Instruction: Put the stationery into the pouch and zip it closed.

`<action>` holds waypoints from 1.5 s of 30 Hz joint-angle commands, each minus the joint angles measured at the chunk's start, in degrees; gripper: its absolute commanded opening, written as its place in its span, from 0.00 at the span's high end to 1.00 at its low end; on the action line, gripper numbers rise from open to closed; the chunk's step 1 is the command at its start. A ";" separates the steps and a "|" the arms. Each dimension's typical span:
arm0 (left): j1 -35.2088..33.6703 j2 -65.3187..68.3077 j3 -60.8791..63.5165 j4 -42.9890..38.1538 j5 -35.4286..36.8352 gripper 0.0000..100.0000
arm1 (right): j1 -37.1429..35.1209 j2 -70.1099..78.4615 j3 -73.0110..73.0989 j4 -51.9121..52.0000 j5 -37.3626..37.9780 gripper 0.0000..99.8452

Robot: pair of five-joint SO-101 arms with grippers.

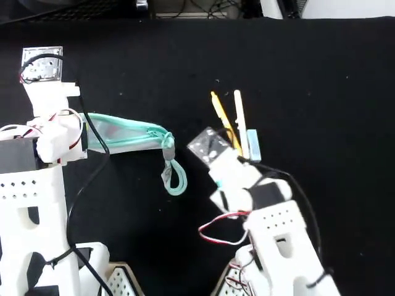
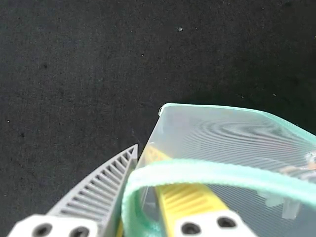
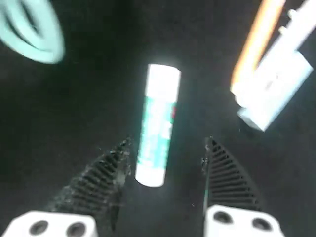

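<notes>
Glue stick [image 3: 157, 126] on worktop [image 1: 308, 74]; we see it between spread right jaws, long axis along jaws, pointing away from wrist. Left jaws pinch pouch [image 1: 123, 132] edge, shut.

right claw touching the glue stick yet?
Apart. Right wrist view: the open right claw straddles the glue stick, with black table showing on both sides of it.
</notes>
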 commanded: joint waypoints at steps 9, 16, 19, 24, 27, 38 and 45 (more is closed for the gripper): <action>-0.04 0.97 1.54 -0.62 -0.62 0.97 | -2.02 33.80 -18.42 -9.23 -2.11 0.78; -0.04 0.97 1.54 -0.62 -0.62 0.97 | -1.85 46.29 -25.27 -9.58 -1.93 0.82; -0.04 0.97 1.54 -0.62 -0.62 0.97 | -0.09 48.92 -26.86 -9.32 -1.93 0.91; -0.04 0.97 1.54 -0.62 -0.62 0.97 | 4.66 50.59 -27.47 -9.49 -1.93 0.98; -0.04 0.97 1.54 -0.62 -0.62 0.97 | 7.91 48.40 -27.38 -9.23 -1.85 0.99; 0.22 0.97 1.54 -0.62 -0.62 0.97 | 5.54 2.33 -24.13 4.48 -2.73 0.99; 0.31 0.97 1.54 -0.62 -0.62 0.97 | -11.08 -17.36 -31.96 1.93 -14.42 0.98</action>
